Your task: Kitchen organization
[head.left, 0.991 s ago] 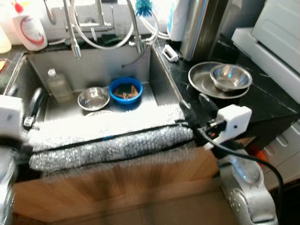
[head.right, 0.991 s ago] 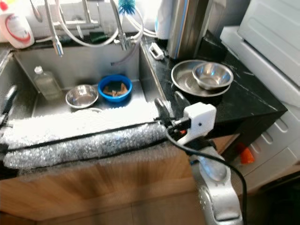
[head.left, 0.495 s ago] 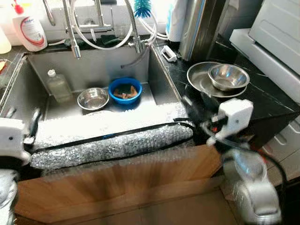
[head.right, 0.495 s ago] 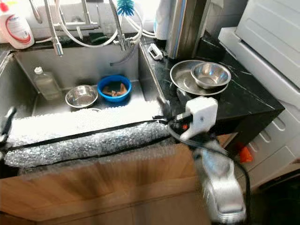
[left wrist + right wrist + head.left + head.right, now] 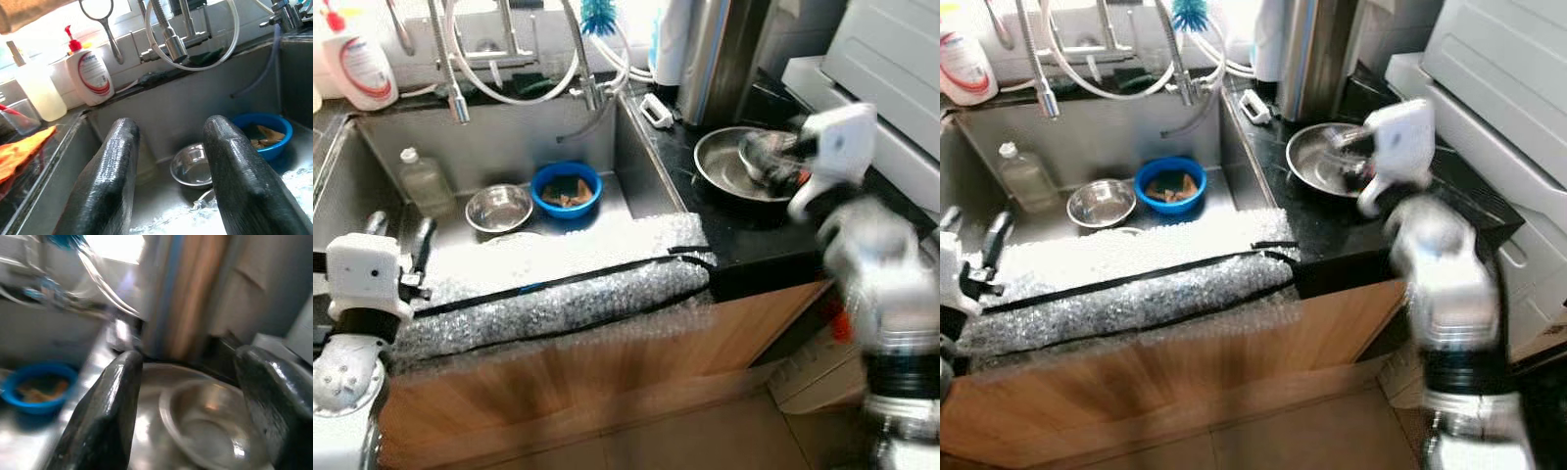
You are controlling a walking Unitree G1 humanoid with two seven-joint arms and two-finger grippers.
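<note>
A steel sink (image 5: 636,157) holds a blue bowl (image 5: 566,189) with food scraps, a small steel bowl (image 5: 499,207) and a clear bottle (image 5: 423,181). On the black counter to its right lies a steel plate (image 5: 715,166) with a steel bowl (image 5: 205,426) on it. My right gripper (image 5: 766,162) hovers open just above that bowl, motion-blurred; the bowl sits between its fingers (image 5: 112,396) in the right wrist view. Open and holding nothing, my left gripper (image 5: 396,235) stands at the sink's front left corner and points into the basin (image 5: 168,127).
Bubble wrap (image 5: 558,294) covers the sink's front edge. Faucets and hoses (image 5: 450,88) hang over the back of the sink, with a soap bottle (image 5: 357,64) at the back left. A tall steel container (image 5: 715,59) and a white appliance (image 5: 891,59) bound the counter.
My right arm swung up from the counter's front edge to above the plate and bowl. The left gripper came down and moved right along the sink's front edge.
</note>
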